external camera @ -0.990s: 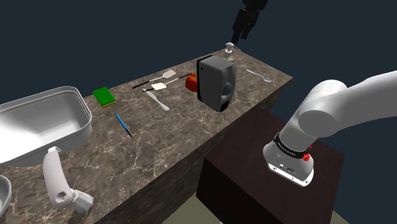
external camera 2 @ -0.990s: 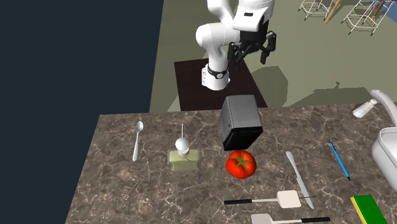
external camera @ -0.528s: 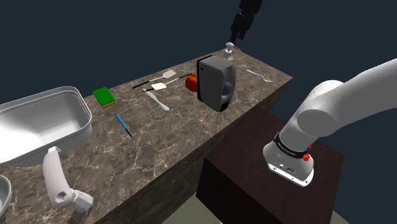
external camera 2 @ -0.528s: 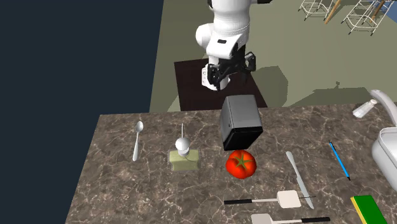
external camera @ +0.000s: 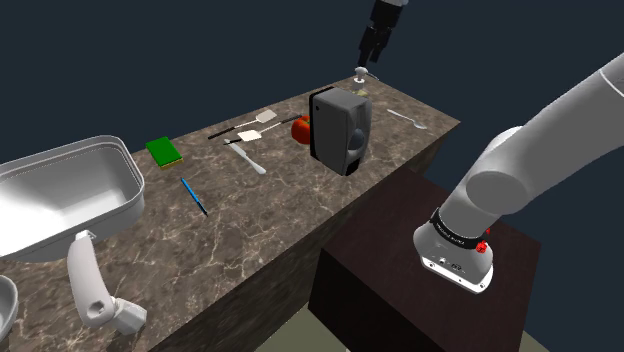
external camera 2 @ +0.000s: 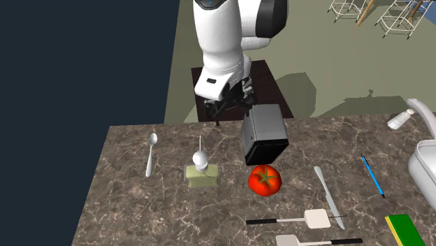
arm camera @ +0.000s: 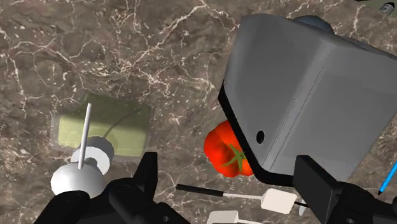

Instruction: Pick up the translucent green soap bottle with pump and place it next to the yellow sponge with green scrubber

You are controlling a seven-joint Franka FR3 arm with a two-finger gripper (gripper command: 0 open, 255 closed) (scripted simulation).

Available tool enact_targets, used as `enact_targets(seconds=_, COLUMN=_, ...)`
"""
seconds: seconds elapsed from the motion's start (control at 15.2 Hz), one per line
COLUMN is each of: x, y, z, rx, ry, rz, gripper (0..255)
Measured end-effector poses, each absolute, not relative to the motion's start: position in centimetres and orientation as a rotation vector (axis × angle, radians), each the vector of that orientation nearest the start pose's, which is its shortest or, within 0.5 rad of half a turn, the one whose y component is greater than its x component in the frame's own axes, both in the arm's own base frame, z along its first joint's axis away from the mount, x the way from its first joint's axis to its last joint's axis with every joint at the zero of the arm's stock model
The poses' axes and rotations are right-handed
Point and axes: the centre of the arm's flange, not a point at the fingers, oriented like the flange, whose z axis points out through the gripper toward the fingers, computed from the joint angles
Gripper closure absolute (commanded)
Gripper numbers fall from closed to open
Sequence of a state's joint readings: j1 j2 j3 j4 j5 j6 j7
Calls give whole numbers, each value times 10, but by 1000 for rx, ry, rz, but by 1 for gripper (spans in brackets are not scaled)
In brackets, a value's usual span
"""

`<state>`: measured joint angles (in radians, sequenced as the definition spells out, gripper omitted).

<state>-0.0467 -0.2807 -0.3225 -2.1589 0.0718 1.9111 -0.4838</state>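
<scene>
Marbled bench (external camera 2: pixel 140 210) carried the green soap bottle (external camera 2: pixel 201 173) ungrasped, well apart from the sponge (external camera 2: pixel 404 229) at its four o'clock. The hand (external camera: pixel 372 45) hovered above it, fingers spread and empty, so pickup and placing both remained.

On the counter (external camera 2: pixel 126 216), second exterior view: spoon (external camera 2: pixel 151 154) left of soap bottle (external camera 2: pixel 200 172), box, maybe a toaster (external camera 2: pixel 265 133), right of it, tomato (external camera 2: pixel 265 179) just beside, then knife (external camera 2: pixel 327 190), pen (external camera 2: pixel 374 177), sponge (external camera 2: pixel 404 229) near sink (external camera 2: pixel 423 159).

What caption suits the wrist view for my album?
Open fingers hover above a green soap bottle beside a tomato and grey box.
</scene>
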Motion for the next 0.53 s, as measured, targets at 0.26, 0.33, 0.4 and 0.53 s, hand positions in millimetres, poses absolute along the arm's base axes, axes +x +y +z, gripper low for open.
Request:
enact_targets(seconds=0.26, x=468, y=-217, z=488, rx=-2998, ry=-150, rz=-113, gripper=0)
enact_targets(seconds=0.33, x=475, y=-225, z=482, rx=-2997, ry=-150, rz=-113, gripper=0)
enact_targets(seconds=0.4, x=481, y=-237, z=477, rx=-2996, ry=-148, rz=-110, gripper=0)
enact_targets(seconds=0.53, x=494, y=-261, z=467, rx=-2995, ry=-147, rz=-107, gripper=0)
